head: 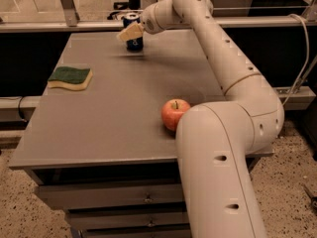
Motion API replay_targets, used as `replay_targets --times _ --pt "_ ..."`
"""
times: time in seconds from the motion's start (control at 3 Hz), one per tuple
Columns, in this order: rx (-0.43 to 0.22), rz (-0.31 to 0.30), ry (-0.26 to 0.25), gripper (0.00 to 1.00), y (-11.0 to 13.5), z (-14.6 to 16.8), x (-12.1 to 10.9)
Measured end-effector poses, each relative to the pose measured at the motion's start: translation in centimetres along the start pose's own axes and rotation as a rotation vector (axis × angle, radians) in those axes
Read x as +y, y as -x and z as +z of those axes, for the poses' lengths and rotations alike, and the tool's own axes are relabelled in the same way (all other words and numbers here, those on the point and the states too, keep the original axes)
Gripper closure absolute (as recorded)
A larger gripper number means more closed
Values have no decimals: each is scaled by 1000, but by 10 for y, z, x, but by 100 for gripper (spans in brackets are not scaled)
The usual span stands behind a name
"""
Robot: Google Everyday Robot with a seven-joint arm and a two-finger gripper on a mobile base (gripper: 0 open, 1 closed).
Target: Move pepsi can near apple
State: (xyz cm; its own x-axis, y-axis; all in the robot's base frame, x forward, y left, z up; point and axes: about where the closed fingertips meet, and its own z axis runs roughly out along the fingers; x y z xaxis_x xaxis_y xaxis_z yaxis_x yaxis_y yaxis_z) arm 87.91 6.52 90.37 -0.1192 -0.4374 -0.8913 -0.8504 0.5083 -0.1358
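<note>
The pepsi can, dark blue with a silver top, stands upright at the far edge of the grey table. My gripper is at the can, its tan tip lying across the can's front and hiding its middle. The apple, red-orange with a short stem, sits near the table's front right, far from the can. My arm's large white link touches or overlaps the apple's right side in the view.
A green and yellow sponge lies on the table's left side. Drawers sit under the tabletop. A metal rail runs behind the table's far edge.
</note>
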Motion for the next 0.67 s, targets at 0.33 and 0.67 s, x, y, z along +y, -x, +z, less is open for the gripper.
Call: replay_targets --times 0.33,0.67 --pt "26 -27 -23 57 3 -27 -4" --pt "14 -63 -16 80 16 -52 8"
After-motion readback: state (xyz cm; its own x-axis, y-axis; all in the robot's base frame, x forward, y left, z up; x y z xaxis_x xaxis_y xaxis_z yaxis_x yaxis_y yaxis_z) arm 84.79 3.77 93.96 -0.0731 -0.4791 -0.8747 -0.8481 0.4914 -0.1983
